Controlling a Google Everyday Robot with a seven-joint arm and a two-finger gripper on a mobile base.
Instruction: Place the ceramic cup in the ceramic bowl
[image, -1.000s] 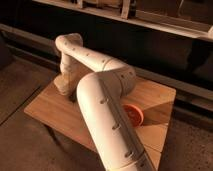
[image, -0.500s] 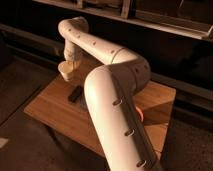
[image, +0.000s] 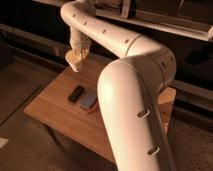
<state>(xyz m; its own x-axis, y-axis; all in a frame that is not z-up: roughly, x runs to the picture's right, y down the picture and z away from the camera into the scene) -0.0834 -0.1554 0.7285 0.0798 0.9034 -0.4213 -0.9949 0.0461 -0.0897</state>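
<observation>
My gripper (image: 76, 54) hangs at the end of the white arm, over the table's far left corner. It is shut on the ceramic cup (image: 74, 62), a small cream-white cup held clear above the wooden table (image: 55, 107). The ceramic bowl is hidden behind my thick white forearm (image: 132, 115), which fills the middle and right of the view.
A small black object (image: 76, 93) and a flat red-edged object (image: 89, 102) lie side by side on the table left of my forearm. A dark shelf front (image: 165, 22) runs behind the table. The floor (image: 20, 145) lies below the table's left edge.
The gripper has risen from the table's far left corner with the cup in it. My arm has moved and my forearm now covers the bowl.
</observation>
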